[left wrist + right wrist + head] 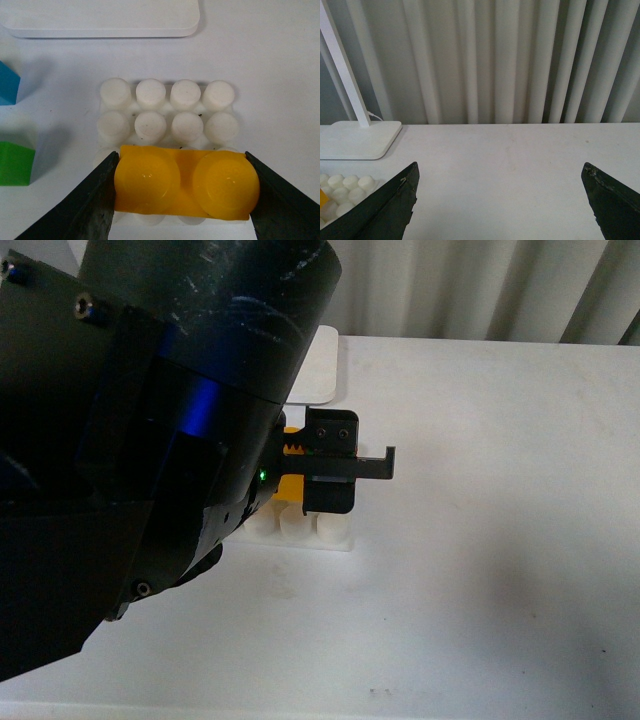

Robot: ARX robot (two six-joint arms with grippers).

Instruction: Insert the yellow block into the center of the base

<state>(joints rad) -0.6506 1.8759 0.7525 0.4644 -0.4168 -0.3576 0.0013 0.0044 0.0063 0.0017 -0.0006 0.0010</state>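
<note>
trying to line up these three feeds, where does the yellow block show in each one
front view: yellow block just left of centre, mostly hidden by the left arm, above the base.
left wrist view: lower middle of the picture, clamped by the left gripper, over the base.
right wrist view: a yellow sliver at the picture's left edge.
shared landmark: the studded base.

No readable text or labels.

The white table bears a white studded plastic base near a flat white lamp foot. A blue plastic brick and a green plastic brick lie beside the base.
</note>
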